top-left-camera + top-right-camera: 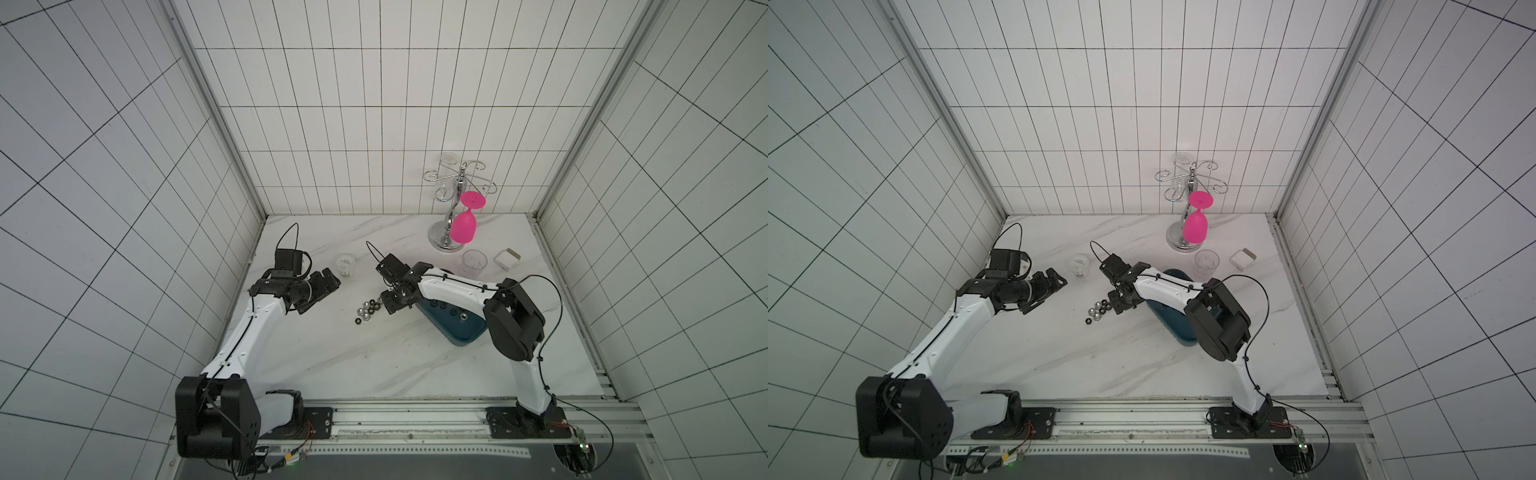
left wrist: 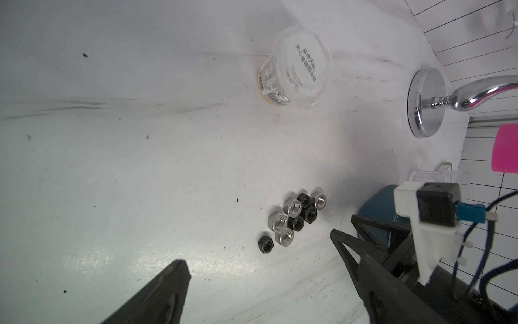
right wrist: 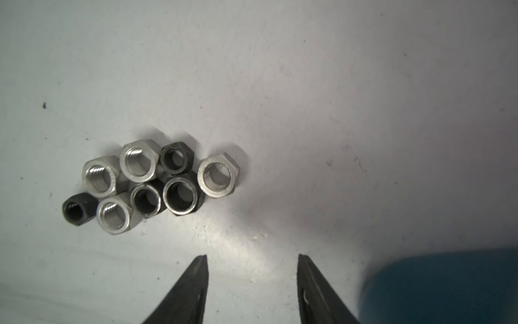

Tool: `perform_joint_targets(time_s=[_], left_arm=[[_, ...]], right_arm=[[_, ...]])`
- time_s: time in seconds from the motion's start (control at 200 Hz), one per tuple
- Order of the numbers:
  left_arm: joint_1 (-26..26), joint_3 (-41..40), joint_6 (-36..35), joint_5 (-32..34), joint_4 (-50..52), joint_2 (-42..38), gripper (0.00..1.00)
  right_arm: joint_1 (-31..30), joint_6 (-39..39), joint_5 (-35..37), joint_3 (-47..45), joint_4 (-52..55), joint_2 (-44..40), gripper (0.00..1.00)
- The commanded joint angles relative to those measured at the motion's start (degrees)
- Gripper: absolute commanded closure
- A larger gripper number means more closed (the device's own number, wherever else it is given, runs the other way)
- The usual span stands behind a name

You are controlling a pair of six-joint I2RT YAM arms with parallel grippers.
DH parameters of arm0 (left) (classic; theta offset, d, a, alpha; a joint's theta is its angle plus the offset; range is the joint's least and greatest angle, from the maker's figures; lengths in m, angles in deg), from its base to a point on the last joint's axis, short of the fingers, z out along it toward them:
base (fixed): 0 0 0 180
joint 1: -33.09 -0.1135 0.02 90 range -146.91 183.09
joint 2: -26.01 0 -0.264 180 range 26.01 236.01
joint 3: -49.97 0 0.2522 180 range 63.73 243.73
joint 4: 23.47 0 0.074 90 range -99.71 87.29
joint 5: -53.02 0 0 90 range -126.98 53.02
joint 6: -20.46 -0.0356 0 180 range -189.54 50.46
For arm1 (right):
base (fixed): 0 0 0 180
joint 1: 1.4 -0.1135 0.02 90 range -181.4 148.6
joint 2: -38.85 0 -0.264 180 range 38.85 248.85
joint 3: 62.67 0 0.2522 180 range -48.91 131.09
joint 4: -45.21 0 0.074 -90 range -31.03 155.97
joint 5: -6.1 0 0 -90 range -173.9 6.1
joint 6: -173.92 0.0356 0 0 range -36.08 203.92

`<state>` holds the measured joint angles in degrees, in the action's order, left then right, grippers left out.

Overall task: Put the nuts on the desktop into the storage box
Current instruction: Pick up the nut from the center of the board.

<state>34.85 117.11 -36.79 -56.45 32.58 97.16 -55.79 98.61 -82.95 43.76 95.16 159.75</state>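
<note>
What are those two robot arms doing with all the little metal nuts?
They are tidying nuts off the desktop into the blue storage box. The right gripper hovers open and empty beside a clump of eight nuts, with the box right next to it. A few nuts already lie in the box. The left gripper hangs open off to the side, holding nothing.

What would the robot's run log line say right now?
right gripper: open, empty, beside nuts | nuts: eight clustered on desktop | storage box: a few nuts inside | left gripper: open, empty
</note>
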Motion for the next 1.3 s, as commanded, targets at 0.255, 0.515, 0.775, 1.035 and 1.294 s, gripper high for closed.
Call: perform_joint_targets(time_s=[0.255, 0.515, 0.775, 1.035, 1.294], left_arm=[[-0.37, 0.75, -1.94, 0.19, 0.3, 0.3, 0.02], [-0.54, 1.38, -2.99, 0.87, 1.95, -0.35, 0.02], [-0.8, 1.82, -4.26, 1.18, 3.8, -2.06, 0.02], [-0.91, 2.78, -4.63, 0.44, 4.69, -2.64, 0.02], [3.89, 2.72, -3.83, -0.45, 1.53, -3.56, 0.02]], right_arm=[[-0.1, -3.36, -0.65, 5.97, 3.72, 6.0, 0.48], [-0.63, -3.97, -1.13, 9.14, 3.54, 8.71, 0.48], [-1.29, -4.33, -1.73, 14.75, 4.84, 11.89, 0.61], [-1.71, -4.33, -1.97, 14.47, 4.46, 10.92, 0.81], [-1.53, -3.76, 1.69, 4.43, 0.93, -4.58, 0.83]])
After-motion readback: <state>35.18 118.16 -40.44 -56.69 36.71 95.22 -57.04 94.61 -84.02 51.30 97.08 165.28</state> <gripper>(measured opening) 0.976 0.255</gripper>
